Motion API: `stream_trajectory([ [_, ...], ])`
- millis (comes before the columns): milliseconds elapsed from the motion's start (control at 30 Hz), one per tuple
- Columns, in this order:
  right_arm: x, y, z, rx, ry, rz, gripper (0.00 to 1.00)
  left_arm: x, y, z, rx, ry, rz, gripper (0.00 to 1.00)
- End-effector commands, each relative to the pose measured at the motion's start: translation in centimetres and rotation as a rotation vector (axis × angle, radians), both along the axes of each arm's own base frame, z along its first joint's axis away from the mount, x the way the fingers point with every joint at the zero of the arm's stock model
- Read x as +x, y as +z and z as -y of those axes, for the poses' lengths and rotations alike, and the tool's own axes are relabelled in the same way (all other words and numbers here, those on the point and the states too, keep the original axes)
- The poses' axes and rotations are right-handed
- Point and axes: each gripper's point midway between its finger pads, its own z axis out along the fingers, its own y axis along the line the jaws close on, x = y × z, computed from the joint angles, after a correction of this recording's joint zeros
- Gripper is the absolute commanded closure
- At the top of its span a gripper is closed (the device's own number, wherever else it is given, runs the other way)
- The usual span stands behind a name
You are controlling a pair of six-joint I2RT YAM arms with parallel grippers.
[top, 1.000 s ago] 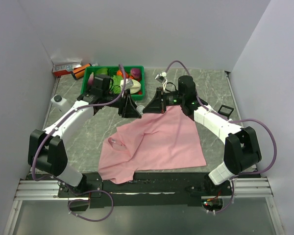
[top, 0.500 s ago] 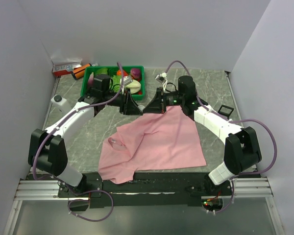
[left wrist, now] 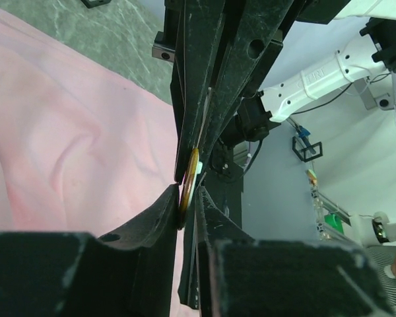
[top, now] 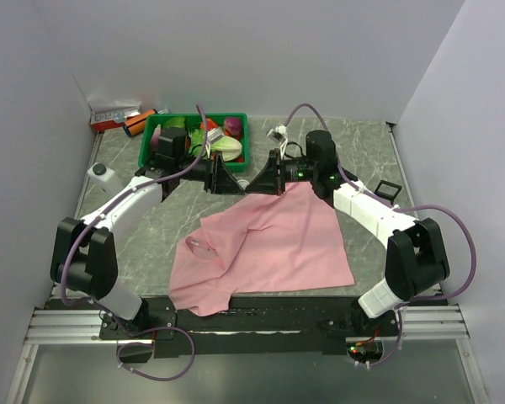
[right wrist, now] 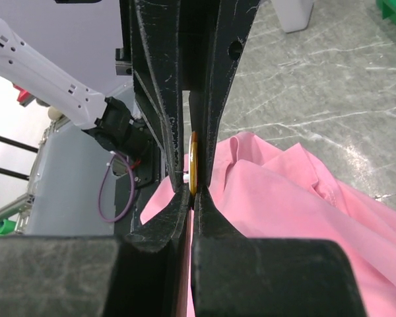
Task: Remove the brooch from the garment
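The pink garment (top: 278,244) lies spread on the table, with its far corner lifted. My right gripper (top: 254,187) (right wrist: 192,193) is shut on that raised cloth (right wrist: 303,198) right beside the brooch (right wrist: 193,165), a thin gold-rimmed disc seen edge-on. My left gripper (top: 236,187) (left wrist: 187,198) faces it tip to tip, its jaws pressed on the brooch (left wrist: 189,173). More of the garment (left wrist: 66,132) hangs to the left in the left wrist view. The brooch itself shows as a small pale disc between the gripper tips in the top view.
A green bin (top: 236,118) holding several colourful items stands at the back behind the grippers. A white bottle (top: 99,171) sits at the left. Red and orange items (top: 122,119) lie in the far left corner, and a small black frame (top: 387,189) is on the right.
My left gripper's jaws have narrowed onto the brooch and the arm has shifted slightly toward the back. The right gripper and the garment have stayed put.
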Motion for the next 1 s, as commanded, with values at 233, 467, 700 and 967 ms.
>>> stream_trajectory([
  [233,-3.6,4.2,-1.2,0.020,0.158,0.242,1.00,2.4,-0.2,-0.3,-0.025,0.074,-0.048,0.86],
  [467,-3.9,4.6,-1.4,-0.002,0.188,0.347,1.00,3.5,0.2,-0.8,-0.073,0.094,-0.111,0.87],
  [700,-4.6,5.0,-1.7,-0.013,0.220,0.433,1.00,4.3,-0.6,-0.4,-0.060,0.105,-0.185,0.87],
  [967,-5.5,5.8,-2.3,-0.020,0.273,0.553,1.00,5.5,-1.7,0.3,-0.008,0.157,-0.214,0.99],
])
